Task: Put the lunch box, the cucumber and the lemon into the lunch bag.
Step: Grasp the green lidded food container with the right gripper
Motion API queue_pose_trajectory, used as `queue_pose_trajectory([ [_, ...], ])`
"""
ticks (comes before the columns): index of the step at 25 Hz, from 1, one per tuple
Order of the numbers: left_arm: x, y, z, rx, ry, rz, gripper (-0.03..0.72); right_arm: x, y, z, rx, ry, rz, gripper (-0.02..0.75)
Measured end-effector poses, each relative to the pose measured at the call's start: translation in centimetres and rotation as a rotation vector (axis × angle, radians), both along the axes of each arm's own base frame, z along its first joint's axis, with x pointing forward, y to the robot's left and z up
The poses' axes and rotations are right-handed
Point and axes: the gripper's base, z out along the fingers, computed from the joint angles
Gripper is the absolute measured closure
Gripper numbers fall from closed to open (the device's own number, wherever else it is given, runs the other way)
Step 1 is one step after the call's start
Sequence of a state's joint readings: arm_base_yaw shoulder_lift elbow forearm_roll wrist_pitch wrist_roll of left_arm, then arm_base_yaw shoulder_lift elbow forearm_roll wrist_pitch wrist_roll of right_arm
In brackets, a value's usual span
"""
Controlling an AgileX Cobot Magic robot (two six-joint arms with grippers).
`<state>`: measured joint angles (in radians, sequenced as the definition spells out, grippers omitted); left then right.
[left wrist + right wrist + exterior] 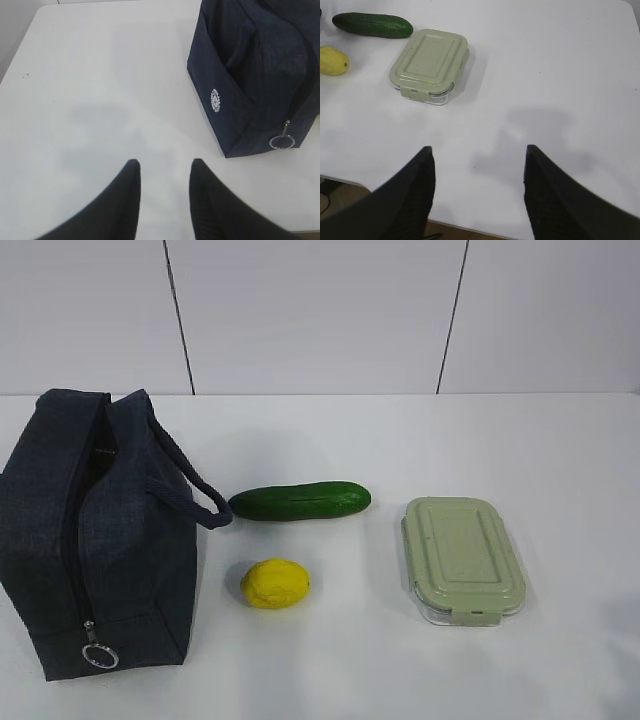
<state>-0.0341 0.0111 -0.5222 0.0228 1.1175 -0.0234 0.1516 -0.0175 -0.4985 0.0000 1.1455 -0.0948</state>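
Left gripper (164,167) is held parted over the white table (100,100); lunch bag (250,80) is seen beside it, ring pull (281,142) hanging.

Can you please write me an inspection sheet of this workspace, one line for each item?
Surface: white table, a few small dark specks near its left edge in the left wrist view.
Lunch bag: dark navy, standing at the left, zipper open, ring pull hanging low on the front.
Cucumber: lying on the table, right of the bag.
Lemon: in front of the cucumber, apart from it.
Lunch box: at the right, green lid on.
Clutter: nothing seen.
Left gripper: open, empty, above bare table.
Right gripper: open, empty, near the table's front edge.
Cables: a dark one beyond the table's edge in the right wrist view.
Surroundings: pale panelled wall behind.
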Motion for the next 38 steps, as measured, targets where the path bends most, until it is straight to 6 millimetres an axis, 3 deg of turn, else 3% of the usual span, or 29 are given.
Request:
queue_pose_trajectory([
  [38,0.00,0.00,0.00,0.000,0.000,0.000,0.446,0.03,-0.18,0.00,-0.018,-0.003,-0.012,0.302],
])
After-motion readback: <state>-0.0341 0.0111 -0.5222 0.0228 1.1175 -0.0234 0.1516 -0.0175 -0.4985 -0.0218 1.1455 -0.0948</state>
